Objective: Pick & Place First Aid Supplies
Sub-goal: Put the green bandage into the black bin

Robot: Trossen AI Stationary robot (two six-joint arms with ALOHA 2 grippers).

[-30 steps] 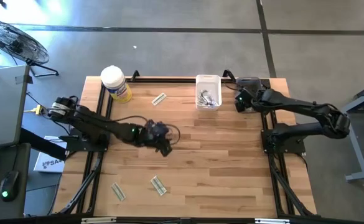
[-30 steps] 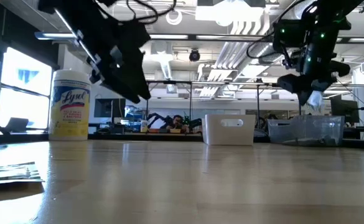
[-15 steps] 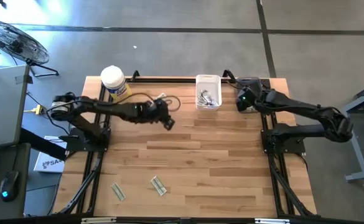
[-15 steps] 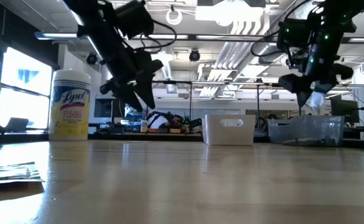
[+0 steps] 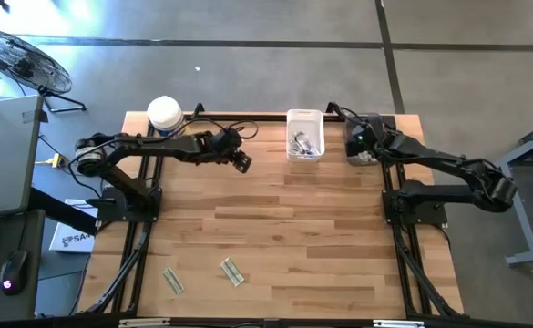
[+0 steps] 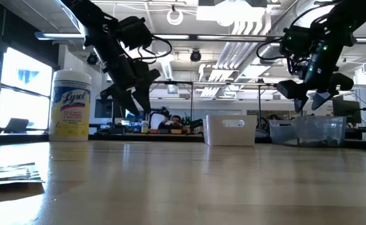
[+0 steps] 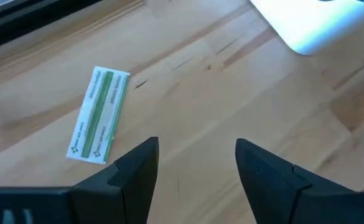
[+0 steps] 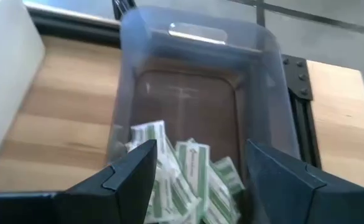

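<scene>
Two pale-green-and-white strip packets (image 5: 231,271) lie near the table's front edge, well apart from both arms. Left gripper (image 7: 194,163), fingers spread and empty, hovers beside another strip (image 7: 99,114) near the yellow wipes tub (image 6: 70,112). Right gripper (image 8: 197,168), spread, hangs over a clear bin (image 8: 197,81) holding packets, right of the white bin (image 5: 304,134).

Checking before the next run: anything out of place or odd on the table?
No spill or damage. Loose strip packets lie outside the bins: one under the open left pincer at the far edge, two near the front edge. The right pincer hangs open over the clear bin of packets.
</scene>
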